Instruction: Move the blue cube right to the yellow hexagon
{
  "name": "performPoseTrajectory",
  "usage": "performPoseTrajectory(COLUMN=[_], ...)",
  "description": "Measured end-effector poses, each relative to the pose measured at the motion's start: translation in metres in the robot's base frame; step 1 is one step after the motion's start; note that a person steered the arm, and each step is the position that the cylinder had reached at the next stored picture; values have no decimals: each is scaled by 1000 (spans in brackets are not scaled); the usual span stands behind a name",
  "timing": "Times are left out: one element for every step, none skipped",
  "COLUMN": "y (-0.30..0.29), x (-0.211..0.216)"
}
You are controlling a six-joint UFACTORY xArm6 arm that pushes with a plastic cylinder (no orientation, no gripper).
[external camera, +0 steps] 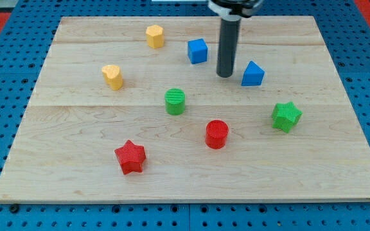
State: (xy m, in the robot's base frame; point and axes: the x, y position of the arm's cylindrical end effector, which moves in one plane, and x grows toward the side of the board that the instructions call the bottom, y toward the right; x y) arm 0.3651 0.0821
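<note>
The blue cube (198,51) sits near the view's top, middle of the wooden board (76,160). The yellow hexagon (155,36) lies up and to the left of it, a short gap between them. My tip (225,76) stands on the board just right of and below the blue cube, apart from it, and left of a blue triangular block (252,74).
A yellow heart-shaped block (113,76) lies at the left. A green cylinder (175,101) is at the centre, a red cylinder (217,134) below it to the right, a red star (130,157) at lower left, a green star (286,117) at right.
</note>
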Motion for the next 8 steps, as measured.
performPoseTrajectory(y=[0,13,16,9,-26,-32,-78,-93], x=[0,0,-22,-13,12,-37,-39,-39])
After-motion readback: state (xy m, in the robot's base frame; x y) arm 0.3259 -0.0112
